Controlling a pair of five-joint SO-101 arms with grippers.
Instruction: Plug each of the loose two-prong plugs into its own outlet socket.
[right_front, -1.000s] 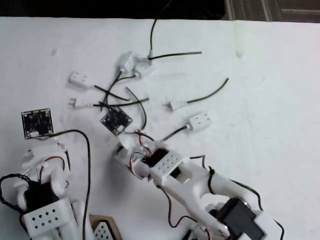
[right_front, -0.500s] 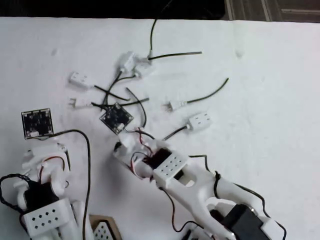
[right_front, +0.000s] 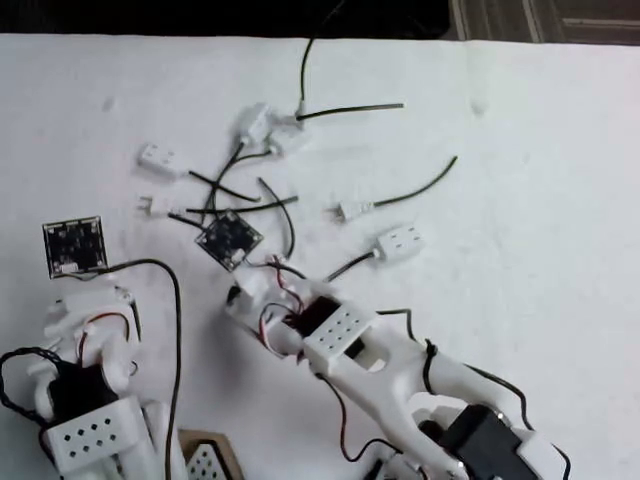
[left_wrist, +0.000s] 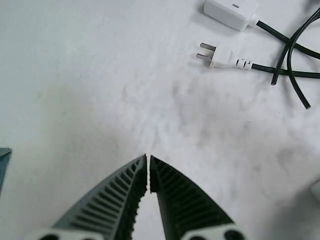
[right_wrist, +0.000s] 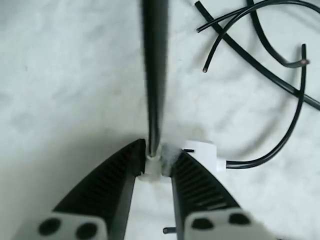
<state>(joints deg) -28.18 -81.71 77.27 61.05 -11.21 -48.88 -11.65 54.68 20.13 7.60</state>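
Right claw (right_wrist: 155, 159) was clamped tight on a white plug (right_wrist: 150, 171), and we saw its black cord (right_wrist: 155, 75) running straight out ahead, with a white socket (right_wrist: 202, 152) just beside the fingers. That right arm (right_front: 400, 370) reached from the near right corner toward mid-table. Left claw (left_wrist: 148, 161) was pinched together on nothing, over bare table (left_wrist: 75, 75). Farther out lay a loose plug (left_wrist: 222, 57), then a far socket (left_wrist: 231, 11).

Each white plastic two-prong plug (left_wrist: 220, 56) and boxy white socket (right_front: 400, 242) has a black cord (right_front: 420, 188). The flat tabletop (right_front: 540, 150) is white and faintly mottled. The left gripper (left_wrist: 148, 162) has dark ribbed fingers (left_wrist: 125, 195), and the square card (right_front: 74, 245) is black with pale speckles.
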